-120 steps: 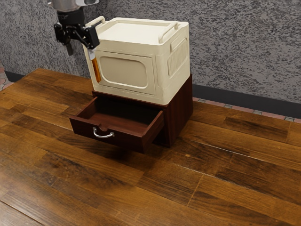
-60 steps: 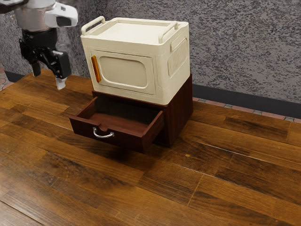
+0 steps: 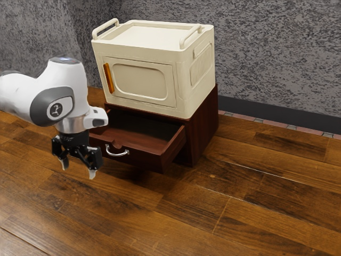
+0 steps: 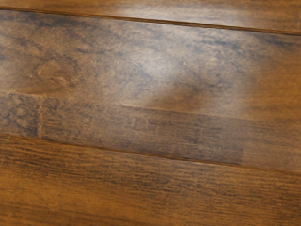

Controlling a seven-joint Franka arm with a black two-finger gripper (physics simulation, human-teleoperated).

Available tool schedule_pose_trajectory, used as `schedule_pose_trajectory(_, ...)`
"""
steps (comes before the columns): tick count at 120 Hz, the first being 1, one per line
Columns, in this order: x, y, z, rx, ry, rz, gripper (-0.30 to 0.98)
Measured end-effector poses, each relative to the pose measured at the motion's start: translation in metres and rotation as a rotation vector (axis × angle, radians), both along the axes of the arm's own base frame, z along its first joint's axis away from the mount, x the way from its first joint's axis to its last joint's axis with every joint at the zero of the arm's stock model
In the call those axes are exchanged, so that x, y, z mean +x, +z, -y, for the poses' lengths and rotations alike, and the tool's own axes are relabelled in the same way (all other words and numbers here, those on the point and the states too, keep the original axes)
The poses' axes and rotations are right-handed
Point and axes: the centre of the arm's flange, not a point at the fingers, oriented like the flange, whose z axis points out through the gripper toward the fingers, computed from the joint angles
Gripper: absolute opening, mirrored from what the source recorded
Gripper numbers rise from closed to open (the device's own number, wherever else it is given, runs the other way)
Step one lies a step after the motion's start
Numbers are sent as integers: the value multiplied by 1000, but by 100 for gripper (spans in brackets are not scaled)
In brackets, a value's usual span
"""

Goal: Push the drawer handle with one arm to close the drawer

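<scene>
One gripper (image 3: 78,169), its two fingers (image 3: 92,174) apart, hangs over one wooden surface (image 3: 240,218) at the exterior view's near left, with one silver handle (image 3: 117,154) to its right on one open drawer (image 3: 145,159), and, farther, one dark cabinet (image 3: 203,122) bearing one cream box (image 3: 184,88) with two top rails (image 3: 191,36).

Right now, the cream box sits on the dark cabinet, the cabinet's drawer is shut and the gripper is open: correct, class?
No: the drawer is not shut; the exterior view shows it pulled out. The cream box does sit on the dark cabinet, and the gripper is open.
</scene>
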Motion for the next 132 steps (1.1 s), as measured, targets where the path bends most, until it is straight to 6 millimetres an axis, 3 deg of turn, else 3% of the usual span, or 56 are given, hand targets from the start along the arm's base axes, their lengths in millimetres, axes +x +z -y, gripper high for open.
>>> schedule_pose_trajectory(11,9,-18,-1,-8,6,36,60)
schedule_pose_trajectory(23,20,-26,-8,-3,8,80,35)
schedule_pose_trajectory(35,34,-28,-10,-6,-6,122,15)
schedule_pose_trajectory(50,58,-33,-8,-17,-31,157,2)
schedule_pose_trajectory(79,84,-38,-5,-32,-67,198,-7)
schedule_pose_trajectory(132,127,-40,0,-41,-118,227,-10)
